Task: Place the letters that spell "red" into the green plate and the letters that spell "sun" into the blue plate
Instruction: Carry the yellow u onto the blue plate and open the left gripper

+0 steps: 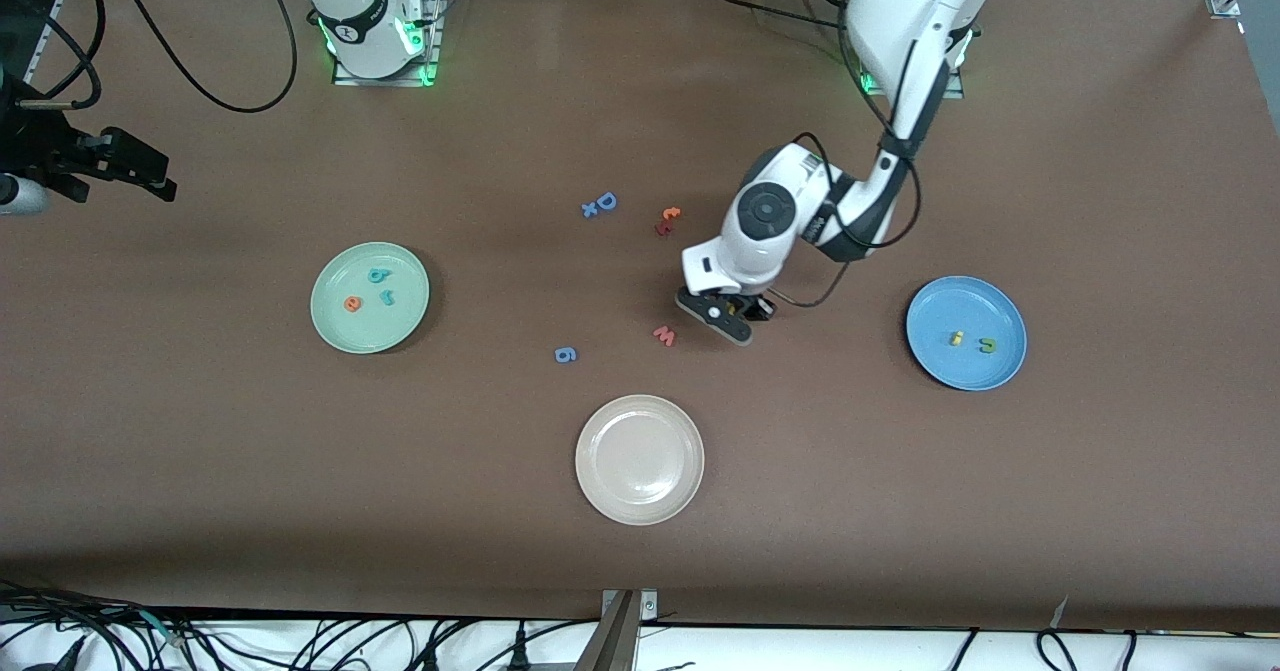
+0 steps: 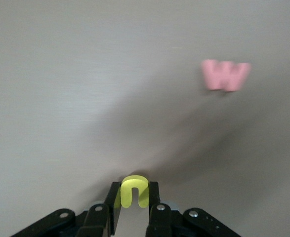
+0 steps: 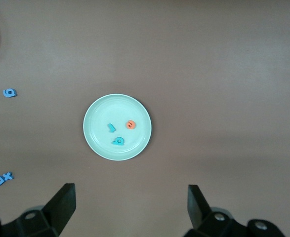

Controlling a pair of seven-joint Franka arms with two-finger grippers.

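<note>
My left gripper [image 1: 728, 319] is low over the table beside the salmon "w", shut on the yellow "u" [image 2: 133, 193], which sits between its fingertips in the left wrist view. The blue plate [image 1: 950, 301], toward the left arm's end, holds the yellow "s" [image 1: 957, 339] and the green "n" [image 1: 987, 346]. The green plate [image 1: 335, 321], toward the right arm's end, holds the teal "d" [image 1: 377, 275], the orange "e" [image 1: 352, 303] and the small teal "r" [image 1: 387, 298]. My right gripper [image 3: 131, 197] waits open and empty high over the green plate [image 3: 95, 133].
A salmon "w" [image 1: 665, 335] lies close to the left gripper. A blue "g" [image 1: 565, 354], a blue "D" with an "x" [image 1: 600, 204] and two small orange-red letters [image 1: 667, 219] lie mid-table. A cream-white plate [image 1: 640, 501] sits nearest the front camera.
</note>
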